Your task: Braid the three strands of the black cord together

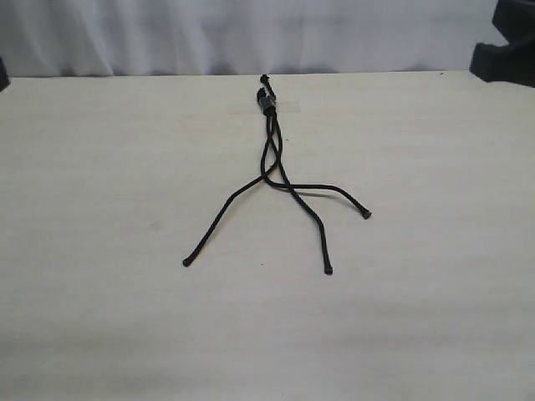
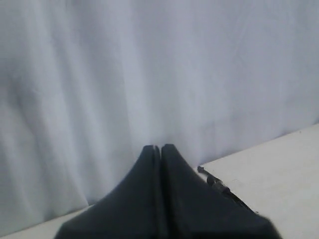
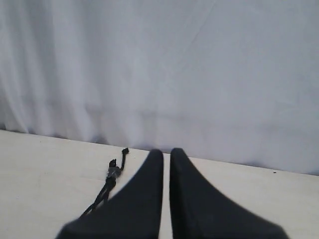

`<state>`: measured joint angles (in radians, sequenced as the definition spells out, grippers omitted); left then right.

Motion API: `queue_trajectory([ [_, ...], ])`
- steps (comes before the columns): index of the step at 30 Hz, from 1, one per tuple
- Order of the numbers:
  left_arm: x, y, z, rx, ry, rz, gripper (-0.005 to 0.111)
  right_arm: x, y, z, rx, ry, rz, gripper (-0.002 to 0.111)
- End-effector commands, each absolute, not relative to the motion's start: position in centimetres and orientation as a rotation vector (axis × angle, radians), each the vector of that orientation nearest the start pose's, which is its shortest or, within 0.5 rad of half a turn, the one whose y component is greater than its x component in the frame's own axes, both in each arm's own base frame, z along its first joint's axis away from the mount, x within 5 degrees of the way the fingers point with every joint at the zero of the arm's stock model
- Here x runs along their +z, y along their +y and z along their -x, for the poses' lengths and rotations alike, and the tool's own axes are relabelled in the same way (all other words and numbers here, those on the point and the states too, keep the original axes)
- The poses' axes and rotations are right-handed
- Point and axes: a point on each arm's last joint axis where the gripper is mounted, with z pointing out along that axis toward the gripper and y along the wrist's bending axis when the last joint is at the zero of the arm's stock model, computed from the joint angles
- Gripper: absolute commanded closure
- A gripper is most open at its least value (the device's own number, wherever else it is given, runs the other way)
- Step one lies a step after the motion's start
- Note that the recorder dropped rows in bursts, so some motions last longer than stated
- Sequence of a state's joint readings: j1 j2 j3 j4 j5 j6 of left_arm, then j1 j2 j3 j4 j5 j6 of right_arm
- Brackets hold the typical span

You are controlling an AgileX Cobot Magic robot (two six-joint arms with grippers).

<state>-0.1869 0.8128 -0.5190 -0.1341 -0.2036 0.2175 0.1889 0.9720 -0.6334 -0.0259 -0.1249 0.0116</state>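
Note:
The black cord [image 1: 267,102] lies in the middle of the pale table, its knotted end held under clear tape [image 1: 284,107] near the far edge. The three strands cross several times below the knot, then fan toward the near side: left strand [image 1: 221,219], middle strand [image 1: 311,224], right strand [image 1: 334,189], each ending in a small knob. Only the right set of fingers shows in the exterior view. My left gripper [image 2: 160,147] is shut and empty, with the cord's knotted end [image 2: 214,181] beside it. My right gripper [image 3: 166,151] holds nothing, only a thin slit between its fingers; the cord's knot [image 3: 112,174] lies to one side.
A white curtain [image 1: 251,33] hangs behind the table's far edge. A dark piece of an arm [image 1: 510,50] sits at the exterior view's top right corner and another sliver [image 1: 2,73] at its left edge. The tabletop [image 1: 100,317] around the cord is bare wood grain.

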Motion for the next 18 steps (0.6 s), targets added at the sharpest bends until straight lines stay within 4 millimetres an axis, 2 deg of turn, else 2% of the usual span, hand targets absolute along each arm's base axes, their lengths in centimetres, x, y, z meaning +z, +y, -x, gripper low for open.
queue_trajectory([
  [1, 32.8, -2.6, -14.9, -0.078, 1.511, -0.17, 0.107, 32.4, 3.4, -18.0, 0.15, 1.626, 0.15, 0.104],
  [7, 34.0, -2.3, -13.2, -0.081, 1.42, -0.157, 0.107, 33.1, 3.0, -15.5, 0.154, 1.549, 0.142, 0.104],
  [14, 34.2, -2.2, -12.9, -0.082, 1.408, -0.156, 0.107, 34.4, 2.6, -13.8, 0.159, 1.463, 0.135, 0.104],
  [17, 34.3, -1.9, -11.9, -0.073, 1.419, -0.158, 0.107, 34.6, 2.6, -13.4, 0.16, 1.443, 0.133, 0.104],
  [18, 34.1, -1.6, -11.1, -0.059, 1.454, -0.158, 0.107, 34.7, 2.5, -13.2, 0.16, 1.437, 0.132, 0.104],
])
